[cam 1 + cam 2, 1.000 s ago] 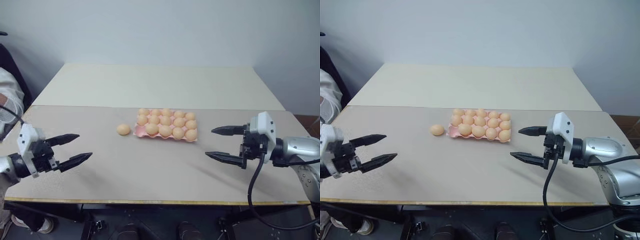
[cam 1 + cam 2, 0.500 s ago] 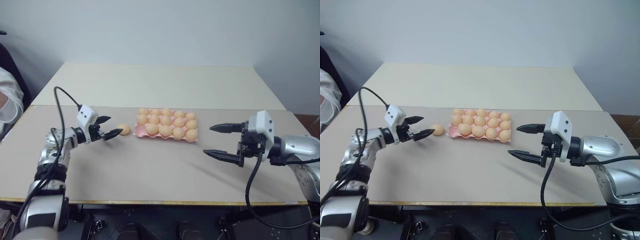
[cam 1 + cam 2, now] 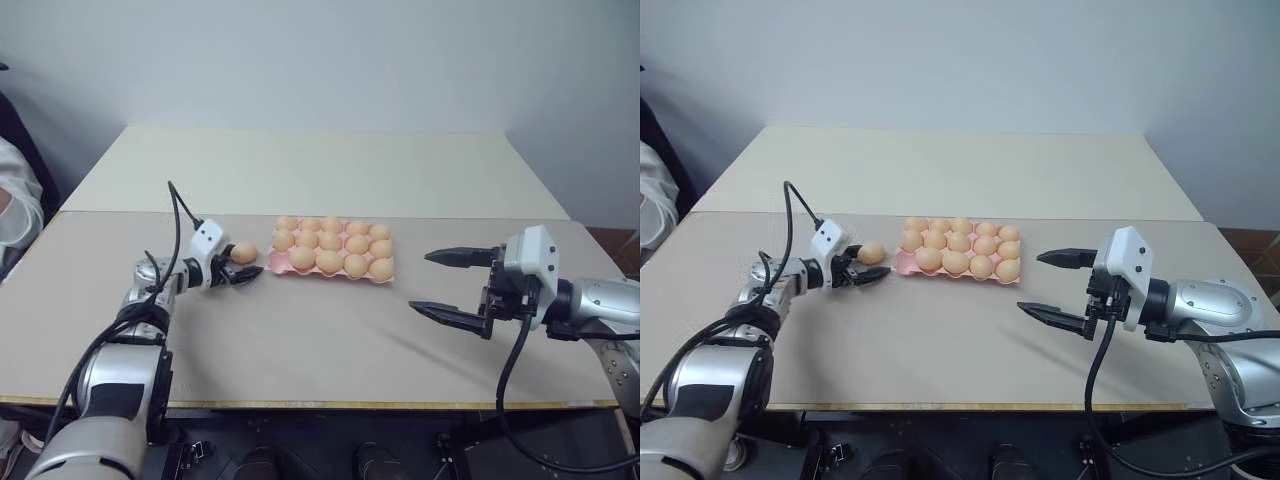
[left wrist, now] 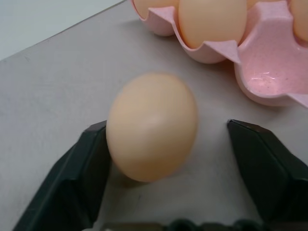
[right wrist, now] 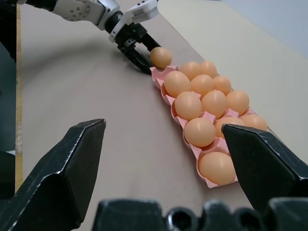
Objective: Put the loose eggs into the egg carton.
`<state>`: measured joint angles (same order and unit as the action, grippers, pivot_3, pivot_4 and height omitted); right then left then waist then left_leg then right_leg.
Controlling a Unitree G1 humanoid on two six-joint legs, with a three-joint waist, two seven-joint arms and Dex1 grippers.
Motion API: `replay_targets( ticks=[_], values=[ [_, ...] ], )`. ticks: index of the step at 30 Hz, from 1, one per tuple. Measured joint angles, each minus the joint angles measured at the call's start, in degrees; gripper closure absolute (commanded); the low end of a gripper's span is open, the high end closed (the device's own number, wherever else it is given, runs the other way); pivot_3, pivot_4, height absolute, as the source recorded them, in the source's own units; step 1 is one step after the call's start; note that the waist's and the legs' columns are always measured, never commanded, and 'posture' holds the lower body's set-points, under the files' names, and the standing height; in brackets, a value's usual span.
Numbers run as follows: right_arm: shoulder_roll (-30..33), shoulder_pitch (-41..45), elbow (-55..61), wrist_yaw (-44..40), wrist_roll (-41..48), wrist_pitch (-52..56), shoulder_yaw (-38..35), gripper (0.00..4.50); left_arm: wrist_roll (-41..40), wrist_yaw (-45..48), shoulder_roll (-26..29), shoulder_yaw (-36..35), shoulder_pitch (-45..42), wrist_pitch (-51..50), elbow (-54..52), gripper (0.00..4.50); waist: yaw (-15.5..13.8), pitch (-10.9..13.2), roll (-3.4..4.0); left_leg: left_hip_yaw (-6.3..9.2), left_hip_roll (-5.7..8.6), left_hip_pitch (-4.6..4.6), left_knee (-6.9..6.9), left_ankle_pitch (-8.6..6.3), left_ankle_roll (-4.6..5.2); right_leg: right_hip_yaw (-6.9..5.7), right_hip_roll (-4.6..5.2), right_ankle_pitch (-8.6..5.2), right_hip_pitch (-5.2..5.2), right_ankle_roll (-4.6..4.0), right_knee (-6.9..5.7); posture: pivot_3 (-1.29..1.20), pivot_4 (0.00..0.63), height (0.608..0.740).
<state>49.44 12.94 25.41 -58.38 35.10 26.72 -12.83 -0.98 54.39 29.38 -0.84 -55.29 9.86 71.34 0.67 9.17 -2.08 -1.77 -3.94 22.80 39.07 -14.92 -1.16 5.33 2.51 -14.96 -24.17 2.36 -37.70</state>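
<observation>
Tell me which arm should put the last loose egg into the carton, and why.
Left. The left gripper already has its jaws on either side of the loose egg, right beside the egg carton. The right gripper hangs open over bare table, on the carton's far side.

— How is the table (image 3: 300, 340) laid out?
— The egg carton (image 3: 281, 266) is set near the middle, filled with eggs except for one cup at its near-left corner. One loose egg (image 3: 243, 252) is found at the carton's nine o'clock, just beside it.

— And the pincers?
— The left pincer (image 3: 242, 266) is placed around the loose egg. The right pincer (image 3: 447, 285) is held at the carton's four o'clock, well apart.
</observation>
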Motion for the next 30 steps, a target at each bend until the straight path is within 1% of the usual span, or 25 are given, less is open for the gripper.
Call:
replay_targets(
  ticks=[2, 3, 4, 6, 11, 17, 22, 25, 28, 30],
  values=[
    [0.1, 0.0, 0.2, 0.0, 0.0, 0.1, 0.0, 0.00, 0.6, -0.9, 0.0, -0.2, -0.3, 0.1, 0.5, 2.25, 0.0, 0.0, 0.00, 0.00, 0.00, -0.02, 0.00, 0.00, 0.00, 0.00, 0.00, 0.00, 0.01, 0.00, -0.02, 0.00, 0.150, 0.740],
    [0.2, 0.0, 0.3, 0.1, 0.1, 0.1, 0.0, 0.00, 0.6, -1.1, 0.0, -0.3, -0.3, 0.2, 0.5, 2.51, 0.1, 0.0, 0.00, 0.00, 0.00, -0.02, 0.00, 0.00, 0.00, 0.00, 0.00, 0.00, 0.01, 0.00, -0.03, 0.00, 0.150, 0.740],
    [0.3, 0.0, 0.4, 0.1, 0.1, 0.2, 0.0, 0.00, 0.7, -1.1, 0.0, -0.3, -0.3, 0.2, 0.6, 2.71, 0.1, 0.0, 0.00, 0.00, 0.00, -0.02, 0.00, 0.00, 0.00, 0.00, 0.00, 0.00, 0.01, 0.00, -0.04, 0.00, 0.150, 0.740],
    [0.4, 0.0, 0.7, 0.2, 0.1, 0.2, 0.0, 0.00, 0.7, -1.2, 0.1, -0.5, -0.3, 0.2, 0.6, 2.84, 0.1, 0.0, 0.00, 0.00, 0.00, -0.03, 0.00, 0.00, 0.00, 0.00, 0.00, 0.00, 0.00, 0.00, -0.04, 0.00, 0.150, 0.740],
    [0.4, -0.5, 1.4, 1.1, 0.2, 0.5, 0.0, 0.00, 0.5, 1.7, 2.6, -1.7, 0.7, 1.0, 0.4, 2.84, 0.2, 0.0, 0.00, 0.00, 0.00, -0.01, 0.00, 0.00, 0.00, 0.00, 0.00, 0.00, -0.02, 0.00, -0.03, 0.00, 0.150, 0.740],
    [0.4, -0.1, 1.2, 1.2, 0.6, 0.5, 0.2, 0.00, -4.4, 9.9, 4.1, -5.4, 1.1, 1.2, -5.3, 2.84, -0.3, 0.0, 0.00, 0.02, 0.00, 0.02, 0.03, 0.01, -0.02, -0.06, 0.01, 0.00, 0.01, 0.00, -0.02, 0.00, 0.150, 0.740],
    [-0.1, 1.9, 0.9, 1.2, 0.6, 0.5, 1.1, 0.00, -6.0, 14.5, 1.2, -4.9, 1.2, -0.1, -10.7, 2.84, -0.5, 0.0, 0.00, 0.04, 0.00, 0.03, 0.04, 0.01, -0.01, -0.07, 0.01, 0.00, 0.01, 0.00, -0.02, 0.00, 0.150, 0.740],
    [-0.2, 1.9, 0.8, 1.2, 0.5, 0.5, 1.1, 0.00, -6.0, 15.4, -0.8, -4.1, 1.3, -0.4, -11.3, 2.84, -0.5, 0.0, 0.00, 0.04, 0.00, 0.04, 0.05, 0.01, -0.01, -0.06, 0.00, 0.00, 0.00, 0.00, -0.01, 0.00, 0.150, 0.740],
    [-0.2, 1.1, 1.0, 1.2, 0.6, 0.5, 1.0, 0.00, -5.9, 16.2, -1.4, -3.2, 1.3, -0.5, -11.4, 2.84, -0.2, 0.0, 0.00, 0.04, 0.00, 0.04, 0.05, 0.01, -0.01, -0.05, 0.00, 0.00, 0.00, 0.00, -0.03, 0.00, 0.150, 0.740],
    [-0.2, 0.3, 1.3, 1.4, 0.6, 0.5, 0.7, 0.00, -5.7, 16.4, -1.7, -2.4, 1.3, -1.3, -11.4, 2.15, 0.0, 0.0, 0.00, 0.05, 0.00, 0.03, 0.05, 0.01, -0.01, -0.05, 0.00, 0.00, 0.00, 0.00, -0.04, 0.00, 0.150, 0.740]
  ],
)
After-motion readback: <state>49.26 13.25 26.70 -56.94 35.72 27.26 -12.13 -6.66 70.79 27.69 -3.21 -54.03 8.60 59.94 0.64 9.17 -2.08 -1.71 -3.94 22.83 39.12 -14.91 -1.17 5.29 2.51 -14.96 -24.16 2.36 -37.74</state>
